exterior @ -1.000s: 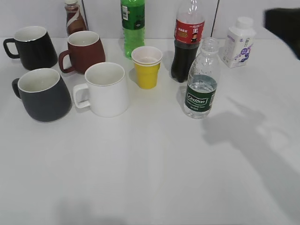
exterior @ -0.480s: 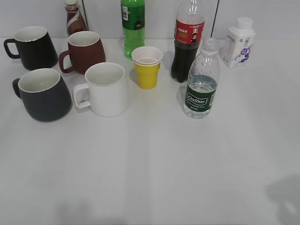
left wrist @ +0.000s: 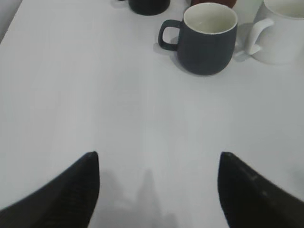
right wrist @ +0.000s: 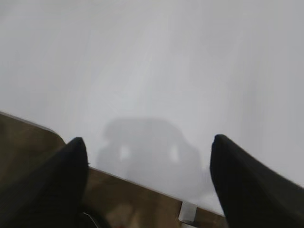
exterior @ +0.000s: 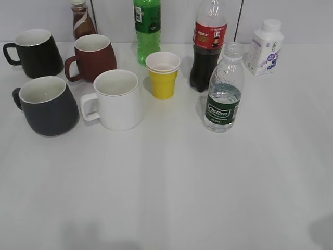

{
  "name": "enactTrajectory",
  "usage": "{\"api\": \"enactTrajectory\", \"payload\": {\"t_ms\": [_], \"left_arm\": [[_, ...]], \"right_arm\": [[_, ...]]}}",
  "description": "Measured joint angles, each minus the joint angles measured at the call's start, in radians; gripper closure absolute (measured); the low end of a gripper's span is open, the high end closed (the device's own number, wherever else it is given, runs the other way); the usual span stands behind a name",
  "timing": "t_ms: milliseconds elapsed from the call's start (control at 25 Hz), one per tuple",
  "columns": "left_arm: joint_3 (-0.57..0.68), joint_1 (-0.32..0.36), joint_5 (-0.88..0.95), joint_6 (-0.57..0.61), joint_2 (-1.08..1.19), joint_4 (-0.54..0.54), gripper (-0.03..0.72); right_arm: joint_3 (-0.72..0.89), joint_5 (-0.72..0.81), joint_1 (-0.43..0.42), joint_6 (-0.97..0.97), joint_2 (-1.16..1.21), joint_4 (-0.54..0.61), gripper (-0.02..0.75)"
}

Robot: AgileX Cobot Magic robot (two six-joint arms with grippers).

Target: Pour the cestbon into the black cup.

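The cestbon (exterior: pixel 224 92), a small clear bottle with a dark green label and no cap, stands upright right of centre on the white table. The black cup (exterior: pixel 48 107), a matte charcoal mug with a white inside, stands at the left, handle to the left; it also shows in the left wrist view (left wrist: pixel 208 39). My left gripper (left wrist: pixel 158 159) is open and empty above bare table, well short of that mug. My right gripper (right wrist: pixel 149 145) is open and empty over the table's edge. Neither gripper shows in the exterior view.
Near the black cup stand a white mug (exterior: pixel 118 100), a reddish-brown mug (exterior: pixel 93 57) and a glossy black mug (exterior: pixel 36 52). A yellow paper cup (exterior: pixel 163 74), green bottle (exterior: pixel 147 28), cola bottle (exterior: pixel 207 47), small brown bottle (exterior: pixel 82 20) and white milk bottle (exterior: pixel 265 48) stand behind.
The right arm's dark shape at the upper right left the exterior view, and its shadow slid down to the lower right corner. Bottles and mugs have not moved.
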Motion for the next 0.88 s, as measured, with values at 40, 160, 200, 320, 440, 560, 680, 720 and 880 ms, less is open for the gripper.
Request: {"api": "enactTrajectory", "payload": {"t_ms": [40, 160, 200, 320, 440, 560, 680, 720, 880], "left_arm": [[0.001, 0.0, -0.002, 0.0, 0.0, 0.001, 0.106], [0.002, 0.0, -0.004, 0.0, 0.0, 0.001, 0.107], [0.002, 0.0, -0.004, 0.001, 0.0, 0.001, 0.109], [0.002, 0.0, -0.004, 0.001, 0.0, 0.001, 0.115], [0.002, 0.0, -0.004, 0.001, 0.0, 0.001, 0.121], [0.002, 0.0, -0.005, 0.002, 0.0, 0.001, 0.132], [0.002, 0.0, -0.005, 0.002, 0.0, 0.001, 0.142], [0.002, 0.002, -0.005, 0.002, 0.0, 0.001, 0.144], [0.002, 0.02, -0.005, 0.002, -0.011, 0.002, 0.147]], "right_arm": [[0.0, -0.003, 0.0, 0.0, 0.0, -0.001, 0.143], [0.0, -0.011, 0.0, 0.0, 0.001, -0.002, 0.158], [0.0, -0.012, 0.0, 0.0, 0.001, -0.002, 0.161], [0.0, -0.014, 0.0, 0.0, 0.001, -0.002, 0.164], [0.0, -0.017, 0.0, -0.001, 0.001, -0.003, 0.163], [0.0, -0.017, -0.008, -0.001, -0.002, -0.003, 0.164], [0.0, -0.018, -0.062, -0.001, -0.036, -0.001, 0.164], [0.0, -0.018, -0.09, -0.001, -0.06, -0.001, 0.164], [0.0, -0.018, -0.245, -0.001, -0.164, -0.001, 0.164]]}}
